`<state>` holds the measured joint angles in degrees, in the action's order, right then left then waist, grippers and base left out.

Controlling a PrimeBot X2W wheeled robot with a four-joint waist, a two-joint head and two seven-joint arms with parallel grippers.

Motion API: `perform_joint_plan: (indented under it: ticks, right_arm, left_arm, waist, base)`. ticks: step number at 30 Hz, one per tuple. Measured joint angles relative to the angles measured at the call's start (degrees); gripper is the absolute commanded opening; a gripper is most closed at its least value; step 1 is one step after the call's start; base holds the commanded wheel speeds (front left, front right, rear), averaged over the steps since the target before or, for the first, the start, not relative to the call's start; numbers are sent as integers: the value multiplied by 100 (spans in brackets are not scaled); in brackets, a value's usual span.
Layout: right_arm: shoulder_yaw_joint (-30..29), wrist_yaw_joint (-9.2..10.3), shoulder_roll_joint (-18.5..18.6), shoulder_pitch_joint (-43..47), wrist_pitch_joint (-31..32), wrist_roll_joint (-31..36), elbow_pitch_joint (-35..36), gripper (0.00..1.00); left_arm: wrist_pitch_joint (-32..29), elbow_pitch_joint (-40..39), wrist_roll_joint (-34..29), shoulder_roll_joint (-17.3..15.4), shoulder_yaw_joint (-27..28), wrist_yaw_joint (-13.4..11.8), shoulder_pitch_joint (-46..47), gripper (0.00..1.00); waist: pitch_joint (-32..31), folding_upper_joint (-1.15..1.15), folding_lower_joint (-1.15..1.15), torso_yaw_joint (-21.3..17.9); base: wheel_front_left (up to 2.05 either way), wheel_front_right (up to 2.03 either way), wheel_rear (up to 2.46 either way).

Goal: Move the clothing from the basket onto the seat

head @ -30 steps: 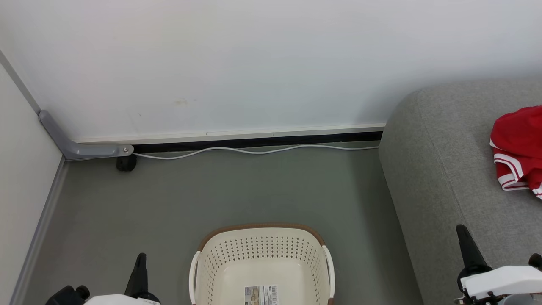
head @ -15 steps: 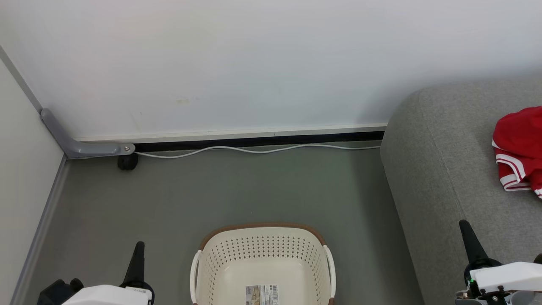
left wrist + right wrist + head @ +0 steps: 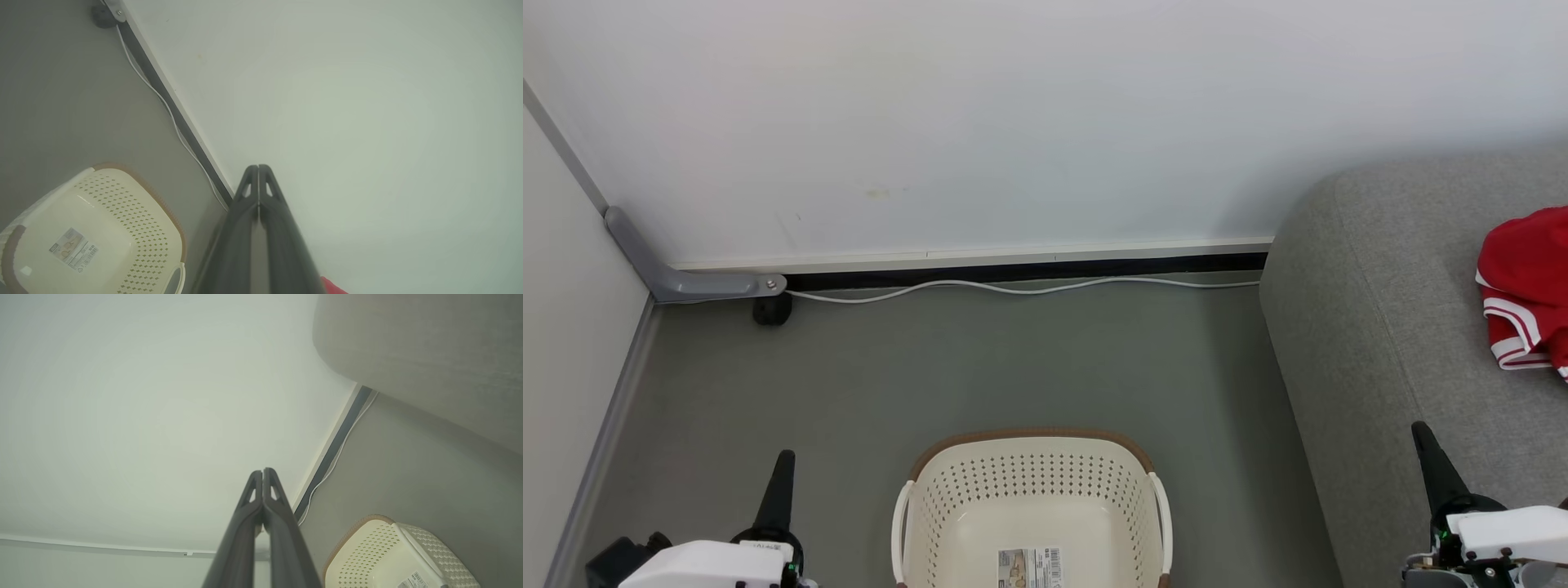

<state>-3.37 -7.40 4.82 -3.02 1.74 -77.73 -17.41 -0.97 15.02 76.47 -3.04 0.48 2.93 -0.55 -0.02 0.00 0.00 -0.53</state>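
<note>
Left gripper [image 3: 783,459] and right gripper [image 3: 1422,431], each with its fingers pressed together, point up on either side of the basket [image 3: 1029,439]. The basket stands on the grey floor [image 3: 980,359], its label sticker [image 3: 1029,567] exposed. The clothing [image 3: 1523,286] lies on the seat [image 3: 1372,327], well apart from the basket.
</note>
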Motion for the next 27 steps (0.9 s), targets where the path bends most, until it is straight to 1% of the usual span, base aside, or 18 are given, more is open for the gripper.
perform_joint_plan:
  ticks: [6, 7, 24, 27]
  right_arm:
    - [-77, 0, -71, -6, 80, -328, 29, 0]
    - [-126, 0, -78, -8, 127, -445, 38, 0]
    - [-388, 0, -230, -59, 416, -1332, 151, 0]
    - [-398, 0, -248, -59, 428, -1379, 155, 0]
  left_arm:
    - [-91, 11, 377, 0, 59, 77, 96, 0]
    - [-127, 12, 534, 0, 76, 119, 132, 0]
    - [-410, 30, 1584, 3, 255, 379, 334, 0]
    - [-413, 30, 1642, 4, 270, 414, 348, 0]
  waist:
    - [5, 0, 0, 13]
    - [6, 0, 0, 17]
    - [20, 0, 0, 52]
    - [20, 0, 0, 53]
  base:
    - [0, 0, 0]
    - [0, 0, 0]
    - [0, 0, 0]
    - [0, 0, 0]
